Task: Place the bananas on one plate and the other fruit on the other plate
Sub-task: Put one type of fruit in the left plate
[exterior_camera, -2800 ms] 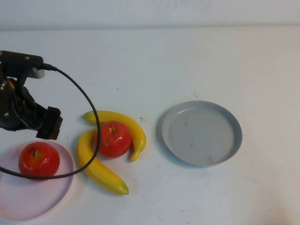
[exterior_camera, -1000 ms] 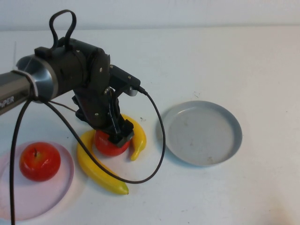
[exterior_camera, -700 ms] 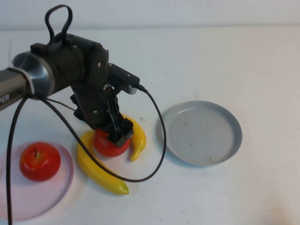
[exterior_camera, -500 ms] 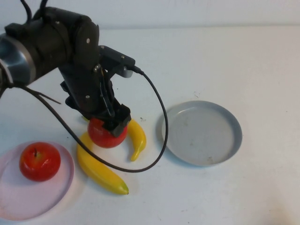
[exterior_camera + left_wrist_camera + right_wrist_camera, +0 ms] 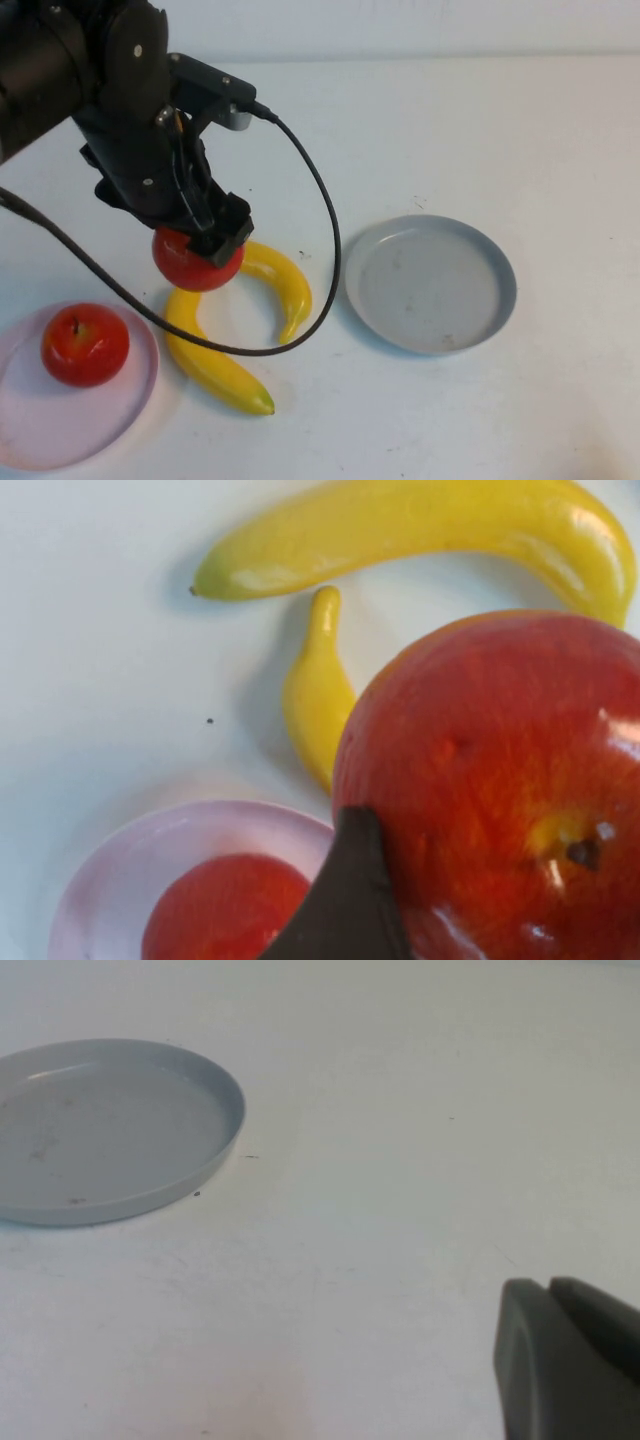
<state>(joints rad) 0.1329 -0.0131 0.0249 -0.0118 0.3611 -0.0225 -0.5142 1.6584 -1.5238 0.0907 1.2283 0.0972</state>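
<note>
High view: left end effector (image 5: pixel 205 250) clamped across a glossy red apple (image 5: pixel 190 262), raised off the worktop (image 5: pixel 450 130). Likely rigid, light and slick; best held across its widest girth. Bananas (image 5: pixel 285 285) lie just beneath; pink plate (image 5: pixel 135 385), bearing a second apple (image 5: pixel 85 345), is below-left.

Left wrist view: held apple (image 5: pixel 500 780) pressed against one finger (image 5: pixel 350 900).

Right wrist view: right end effector (image 5: pixel 565 1360) closed, empty, well apart from grey-blue plate (image 5: pixel 215 1095).

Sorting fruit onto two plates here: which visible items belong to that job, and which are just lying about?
Part of the job:
- left gripper, shut on the lifted apple
- second apple, on the pink plate
- two bananas, on the table
- grey-blue plate, nothing on it
- right gripper, shut, parked past the grey-blue plate

Lying about:
- nothing but the left arm's black cable
</note>
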